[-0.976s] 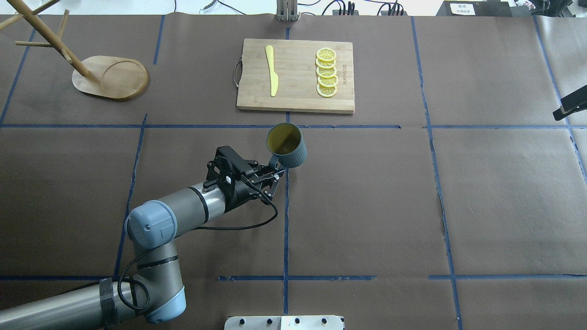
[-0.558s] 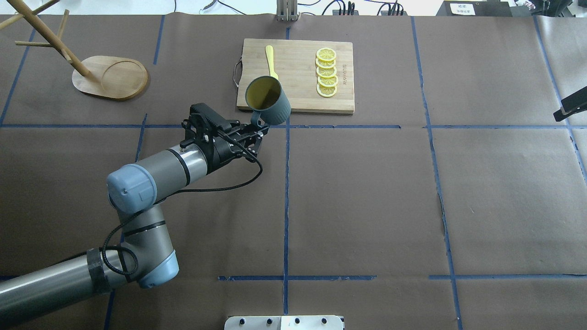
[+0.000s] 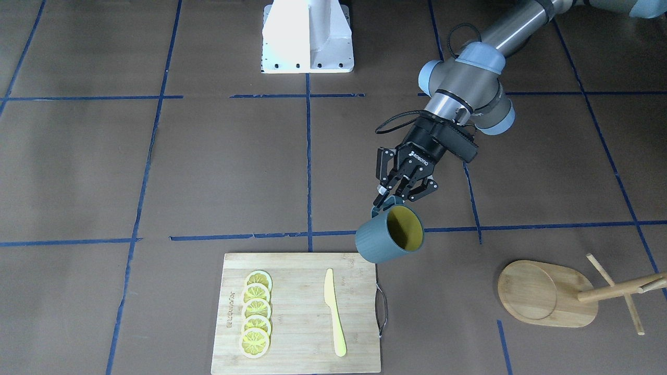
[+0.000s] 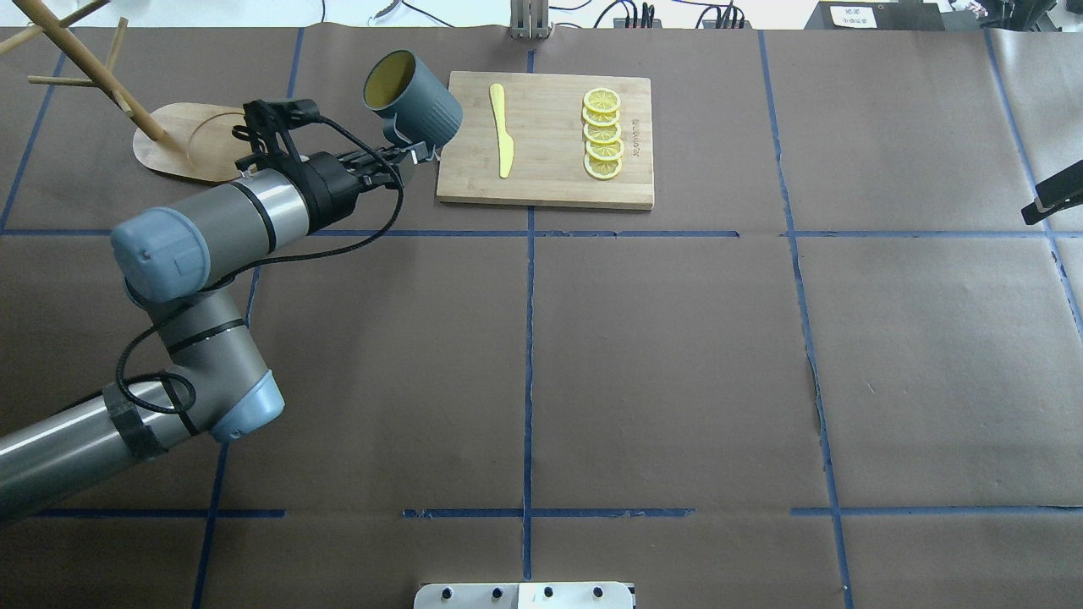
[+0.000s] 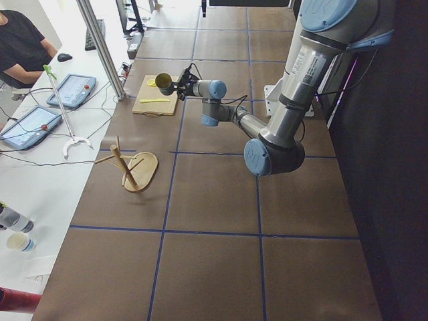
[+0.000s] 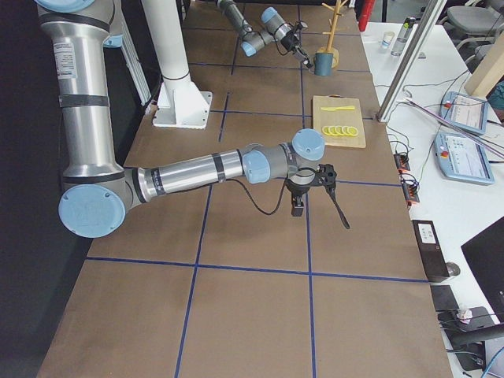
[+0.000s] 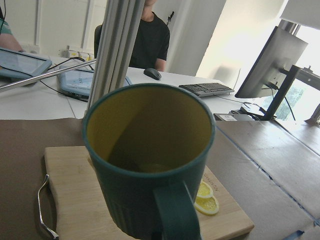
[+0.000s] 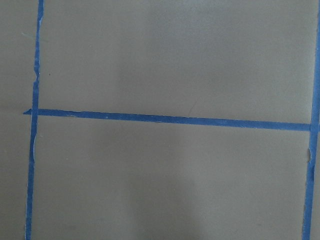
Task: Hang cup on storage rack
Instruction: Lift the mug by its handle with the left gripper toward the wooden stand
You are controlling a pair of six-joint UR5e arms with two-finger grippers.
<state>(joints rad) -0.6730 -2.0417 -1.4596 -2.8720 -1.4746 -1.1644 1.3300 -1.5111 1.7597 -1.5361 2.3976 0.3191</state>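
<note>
My left gripper [image 4: 408,155] is shut on the loop handle of the dark teal-grey cup [image 4: 415,100] and holds it in the air, tilted, its yellow mouth turned toward the storage rack. The cup hangs between the rack and the cutting board's left edge. It also shows in the front view [image 3: 390,234] below the gripper [image 3: 388,200], and it fills the left wrist view [image 7: 150,165]. The wooden storage rack [image 4: 203,139] stands at the far left, with its post and pegs [image 4: 85,72] leaning left. My right gripper [image 6: 299,206] shows only in the right side view, over bare table; it is open and empty.
A bamboo cutting board [image 4: 550,182] lies at the back centre, with a yellow knife [image 4: 502,131] and several lemon slices [image 4: 602,135] on it. Blue tape lines cross the brown table cover. An operators' desk with tablets [image 5: 70,90] runs along the far side.
My left arm has carried the cup from the table's centre back and to the left, past the cutting board's left edge, toward the rack. The cup's mouth has turned toward the rack.
</note>
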